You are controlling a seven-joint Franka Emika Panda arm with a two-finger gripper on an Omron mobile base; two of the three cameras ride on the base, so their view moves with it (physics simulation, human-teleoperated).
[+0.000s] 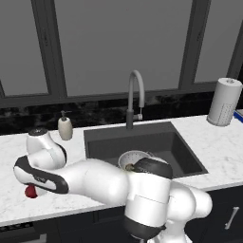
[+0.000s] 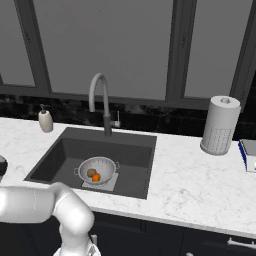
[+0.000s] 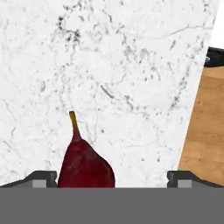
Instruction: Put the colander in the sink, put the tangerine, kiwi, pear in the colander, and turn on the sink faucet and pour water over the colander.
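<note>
The colander point(image 2: 98, 171) sat in the sink point(image 2: 133, 150), on the pale panel at its bottom, holding the kiwi point(image 2: 91, 173) and the tangerine point(image 2: 96, 177) side by side. The sink faucet point(image 2: 102, 101) arched over the far rim. A soap dispenser point(image 2: 45, 120) stood far left on the tabletop point(image 2: 190, 172), a paper towel roll point(image 2: 220, 125) far right.

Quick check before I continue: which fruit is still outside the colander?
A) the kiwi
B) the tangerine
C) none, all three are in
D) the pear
D: the pear lies on the white marble counter between the open claw's fingertips, while the colander holds the tangerine and kiwi.
</note>
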